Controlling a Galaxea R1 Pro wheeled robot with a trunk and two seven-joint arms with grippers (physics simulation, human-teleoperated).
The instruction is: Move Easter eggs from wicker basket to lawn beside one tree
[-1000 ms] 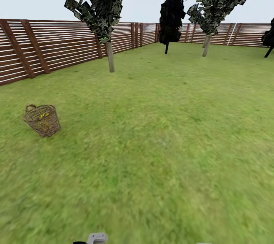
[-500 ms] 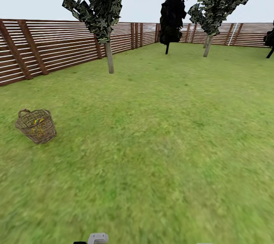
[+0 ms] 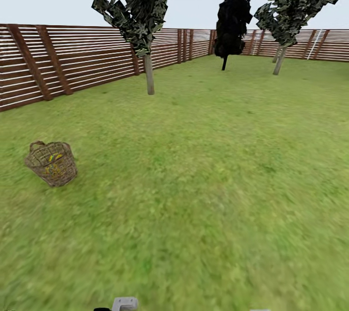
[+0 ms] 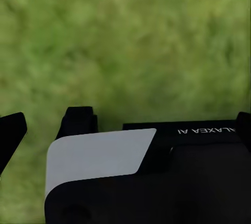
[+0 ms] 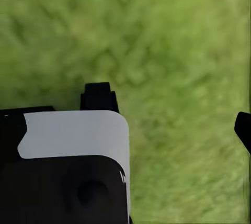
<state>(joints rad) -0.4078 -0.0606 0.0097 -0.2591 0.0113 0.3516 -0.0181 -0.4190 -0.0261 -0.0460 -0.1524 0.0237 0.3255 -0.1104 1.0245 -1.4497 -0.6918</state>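
Note:
The wicker basket stands tilted on the lawn at the left of the head view, a few metres ahead. Yellow patches of the Easter eggs show through its open weave; I cannot tell how many. A tree with a pale bare trunk rises beyond it near the fence. Another such tree stands at the far right. My left gripper hangs over bare grass, one black fingertip at each edge of its view, wide apart and empty. My right gripper also hangs over grass, with one fingertip showing.
A brown slatted fence closes the garden at the left and back. A thin-stemmed tree with black foliage stands at the far middle. Part of my own white and black body crosses both wrist views. Open grass lies ahead.
The whole head view has shifted: the camera moved forward, then swung left. Trees and fence slid right in the picture, and the basket sits lower than a second ago. The basket itself has not moved.

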